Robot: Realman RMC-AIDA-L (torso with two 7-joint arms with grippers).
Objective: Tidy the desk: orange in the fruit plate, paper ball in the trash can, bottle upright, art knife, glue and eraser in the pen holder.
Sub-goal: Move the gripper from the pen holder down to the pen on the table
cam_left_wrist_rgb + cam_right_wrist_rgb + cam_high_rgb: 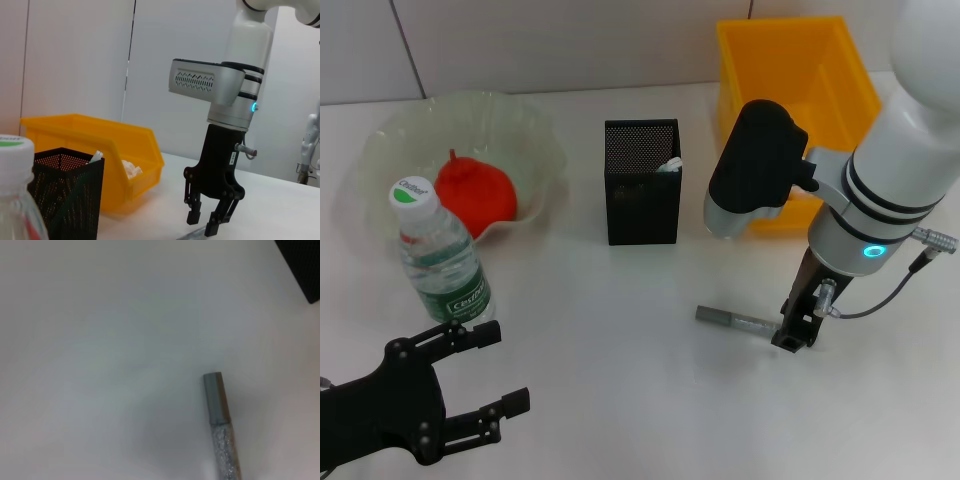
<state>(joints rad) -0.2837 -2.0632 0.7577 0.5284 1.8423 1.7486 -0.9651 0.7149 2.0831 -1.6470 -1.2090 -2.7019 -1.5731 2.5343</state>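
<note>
The left gripper (485,372), matte black and angular, hovers low over the near edge of the white counter (620,340) with its jaws apart and nothing between them; just beyond its jaws stands the clear plastic water bottle (440,255), upright, ribbed, with a white cap and green label. The head view alone shows what lies behind the bottle: a translucent, wavy-rimmed fruit plate (535,130) holding the orange (475,192), which looks more red than orange. The right gripper (798,330) points straight down at the counter, and the art knife (735,320), a slim grey stick, lies flat with one end reaching between the jaws. The left wrist view shows from the side what the head view hides: those jaws stand apart, tips just above the counter, not closed on the knife. The right wrist view alone gives the knife's surface: a plain grey cap and a glittery body. Beyond the right jaws stands the black mesh pen holder (642,180), square, with a white object poking from it, and farthest off the glossy yellow plastic bin (790,70), where the left wrist view reveals the crumpled white paper ball (131,169) inside.
</note>
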